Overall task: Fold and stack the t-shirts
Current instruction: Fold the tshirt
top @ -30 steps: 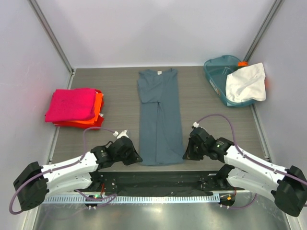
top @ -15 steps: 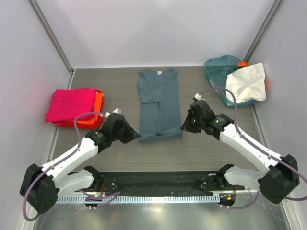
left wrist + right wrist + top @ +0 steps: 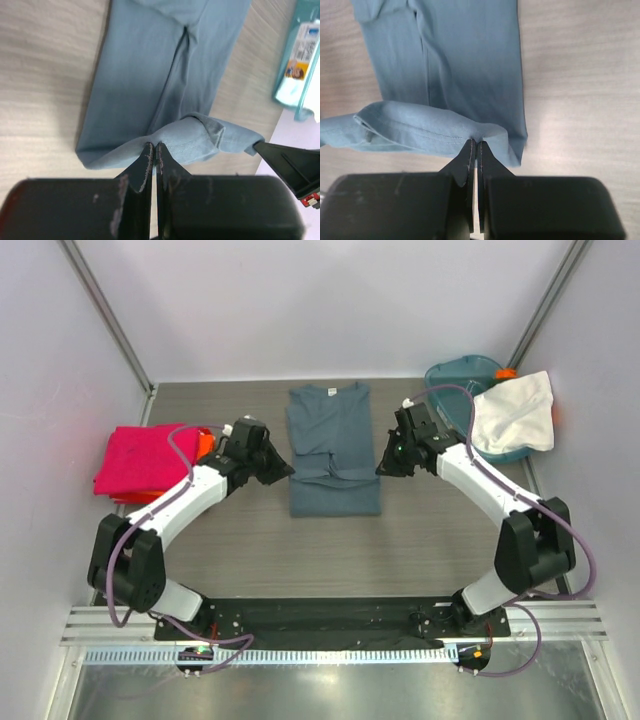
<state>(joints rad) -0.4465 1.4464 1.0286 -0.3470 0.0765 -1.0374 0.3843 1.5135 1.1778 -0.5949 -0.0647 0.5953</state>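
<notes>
The blue-grey t-shirt point(image 3: 333, 445) lies lengthwise on the desk point(image 3: 330, 560), collar at its far end, sleeves folded in over the body. Its lower part is doubled back over the upper part, leaving a folded edge at the near end. The left gripper point(image 3: 283, 469) stands at the shirt's left edge and the right gripper point(image 3: 384, 464) at its right edge, level with each other about midway along the garment. In the left wrist view the fingers point(image 3: 145, 162) are pressed together with a corner of the hem point(image 3: 200, 137) pinched between them; the hem runs raised across the flat cloth beneath. The right wrist view shows the same condition: the jaws are clamped flat on the opposite hem corner, and the stitched edge sags slightly away from them. To the left of the blue-grey t-shirt, well apart from it, a folded pink t-shirt point(image 3: 148, 455) rests on a folded orange-red t-shirt point(image 3: 206, 454), whose edge shows along the side nearest the blue-grey one. To the right of the blue-grey t-shirt, toward its collar end, a white t-shirt point(image 3: 512, 412) lies crumpled over the rim of a teal tub point(image 3: 450, 390).
</notes>
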